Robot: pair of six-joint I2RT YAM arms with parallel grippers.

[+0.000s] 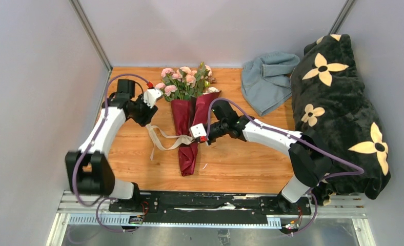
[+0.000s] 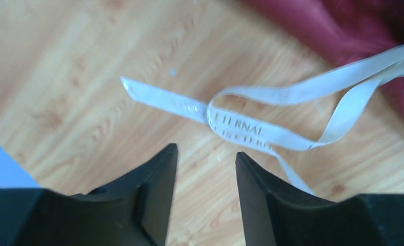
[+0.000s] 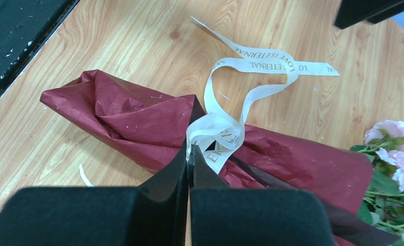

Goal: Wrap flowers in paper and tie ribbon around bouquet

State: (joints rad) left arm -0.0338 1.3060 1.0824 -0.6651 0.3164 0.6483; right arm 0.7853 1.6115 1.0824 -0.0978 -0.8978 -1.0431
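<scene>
The bouquet (image 1: pixel 188 128) lies on the wooden table, pink flowers (image 1: pixel 184 81) at the far end, dark red paper (image 3: pixel 138 123) tapering toward me. The cream ribbon (image 1: pixel 164 139) crosses the cone's middle and trails left in loose loops. My right gripper (image 3: pixel 190 148) is shut on the ribbon (image 3: pixel 215 130) right over the paper cone. My left gripper (image 2: pixel 206 156) hovers open above the bare wood, with nothing between its fingers, just short of the ribbon's printed loose ends (image 2: pixel 241 128). In the top view the left gripper (image 1: pixel 147 114) sits to the left of the bouquet.
A grey-blue cloth (image 1: pixel 266 79) lies at the back right. A black plush blanket with cream flowers (image 1: pixel 338 107) covers the right side. The black base rail (image 1: pixel 210 202) runs along the near edge. White enclosure walls stand on the left and at the back.
</scene>
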